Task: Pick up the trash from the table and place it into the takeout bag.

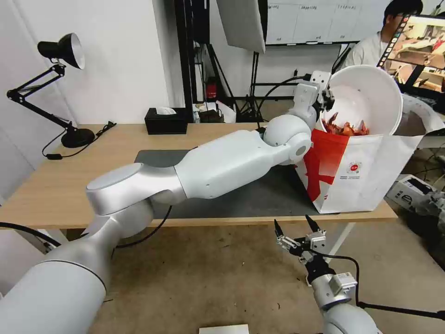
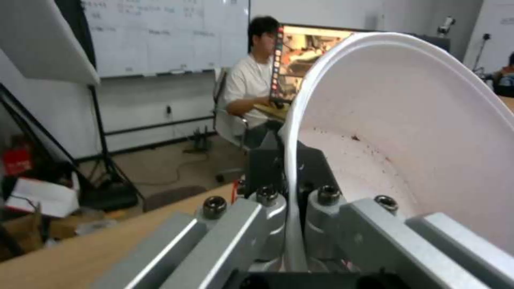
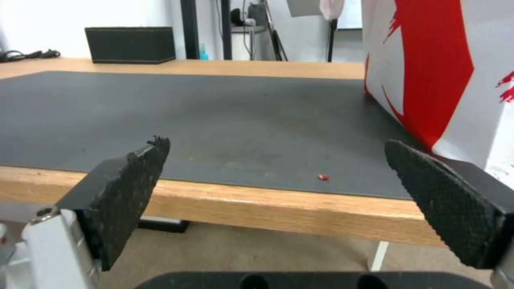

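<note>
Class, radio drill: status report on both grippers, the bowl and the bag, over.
Left gripper clamped on white bowl rim, bowl tipped over takeout bag. Right gripper open, in front of table edge. Nothing in the way.

Black desk lamp [image 1: 60, 51] far left; black tissue box [image 1: 166, 120] at rear edge.

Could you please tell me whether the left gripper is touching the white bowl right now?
Touching. In the left wrist view, the left gripper is clamped on the rim of the white bowl, which passes between its fingers.

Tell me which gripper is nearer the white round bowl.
Left. The left gripper grips the white round bowl by its rim above the bag; the right gripper is open in front of the table edge.
</note>
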Available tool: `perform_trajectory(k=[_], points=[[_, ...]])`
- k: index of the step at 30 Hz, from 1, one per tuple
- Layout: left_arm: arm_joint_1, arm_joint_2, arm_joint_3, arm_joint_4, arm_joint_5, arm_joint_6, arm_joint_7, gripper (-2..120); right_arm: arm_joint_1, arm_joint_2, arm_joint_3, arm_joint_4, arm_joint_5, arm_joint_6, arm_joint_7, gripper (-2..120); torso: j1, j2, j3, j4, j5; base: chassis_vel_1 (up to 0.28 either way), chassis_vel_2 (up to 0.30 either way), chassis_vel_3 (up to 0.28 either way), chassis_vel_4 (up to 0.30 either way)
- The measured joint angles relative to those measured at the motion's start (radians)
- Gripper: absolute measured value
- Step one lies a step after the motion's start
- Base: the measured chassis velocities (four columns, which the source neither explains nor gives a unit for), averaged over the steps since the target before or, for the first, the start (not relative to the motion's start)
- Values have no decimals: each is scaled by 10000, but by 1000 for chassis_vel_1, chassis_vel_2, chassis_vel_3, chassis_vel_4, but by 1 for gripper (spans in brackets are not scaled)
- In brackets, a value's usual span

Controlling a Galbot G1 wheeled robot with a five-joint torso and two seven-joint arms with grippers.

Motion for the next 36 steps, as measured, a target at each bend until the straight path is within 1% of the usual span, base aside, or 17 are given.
perform_trajectory(k=[4,11,36], points=[[8,-49,26,-8,-296,78,152,0,0,0,0,0,0,0,0,100,-1,0,0,0,0,0,0,0,0],[61,-145,-6,190,-425,93,379,0,0,0,0,0,0,0,0,100,0,2,0,0,0,0,0,0,0],[254,-88,181,108,-878,232,363,0,0,0,0,0,0,0,0,100,-1,1,0,0,0,0,0,0,0]])
